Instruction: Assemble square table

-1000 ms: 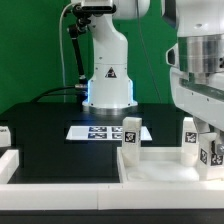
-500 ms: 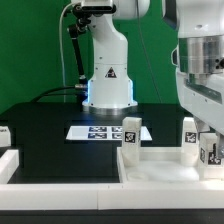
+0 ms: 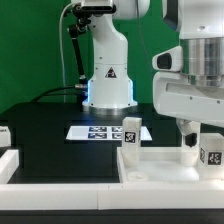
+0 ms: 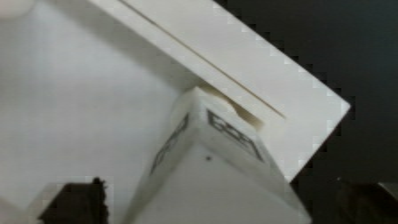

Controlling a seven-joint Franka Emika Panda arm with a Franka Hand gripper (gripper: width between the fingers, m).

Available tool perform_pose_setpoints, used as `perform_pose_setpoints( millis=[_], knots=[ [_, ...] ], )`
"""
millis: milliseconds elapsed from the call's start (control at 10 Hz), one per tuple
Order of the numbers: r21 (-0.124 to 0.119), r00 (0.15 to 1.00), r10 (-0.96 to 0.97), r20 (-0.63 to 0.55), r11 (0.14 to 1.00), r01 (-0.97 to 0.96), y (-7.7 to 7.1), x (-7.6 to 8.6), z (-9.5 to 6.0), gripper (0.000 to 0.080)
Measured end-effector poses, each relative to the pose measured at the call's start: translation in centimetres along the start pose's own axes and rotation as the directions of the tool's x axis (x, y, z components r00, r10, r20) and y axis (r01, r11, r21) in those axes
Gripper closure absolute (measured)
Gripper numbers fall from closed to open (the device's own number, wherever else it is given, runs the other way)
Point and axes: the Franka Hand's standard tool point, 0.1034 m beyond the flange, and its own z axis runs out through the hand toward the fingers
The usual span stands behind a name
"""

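Observation:
The white square table top [image 3: 160, 172] lies at the exterior view's lower right with its raised rim up. A chunky white leg [image 3: 131, 132] stands on its far-left corner. Two more tagged legs stand at the right, one [image 3: 189, 146] behind and one [image 3: 212, 152] in front. My gripper [image 3: 204, 132] hangs just above these right-hand legs. In the wrist view one tagged leg [image 4: 217, 150] stands in a corner of the table top [image 4: 80, 100], between my gripper's [image 4: 222, 208] dark fingertips [image 4: 79, 203]. The jaws are open, with a gap on each side of the leg.
The marker board [image 3: 100, 131] lies on the black table in front of the arm's white base [image 3: 108, 90]. A low white border rail [image 3: 12, 160] runs along the exterior view's left edge, with a small white part [image 3: 3, 133] behind it.
The jaws have spread apart and let go of the right-hand leg. The hand has stayed at the same height.

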Motion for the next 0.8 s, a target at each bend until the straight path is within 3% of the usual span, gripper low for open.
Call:
perform_pose_setpoints(
  millis=[100, 300, 500, 600, 700, 800],
  knots=[
    [-0.033, 0.978, -0.209, -0.017, 0.978, 0.208, -0.15, -0.39, -0.47, 0.0151],
    [-0.037, 0.864, -0.501, -0.046, 0.865, 0.500, -0.22, -0.49, -0.53, 0.0151],
    [-0.038, 0.846, -0.531, -0.043, 0.847, 0.529, -0.14, -0.37, -0.46, 0.0151],
    [-0.037, 0.865, -0.501, -0.044, 0.866, 0.499, -0.11, -0.37, -0.41, 0.0244],
    [-0.037, 0.868, -0.495, -0.044, 0.869, 0.494, -0.10, -0.37, -0.39, 0.0244],
    [-0.033, 0.899, -0.436, -0.045, 0.900, 0.435, -0.11, -0.40, -0.35, 0.0444]
  ],
)
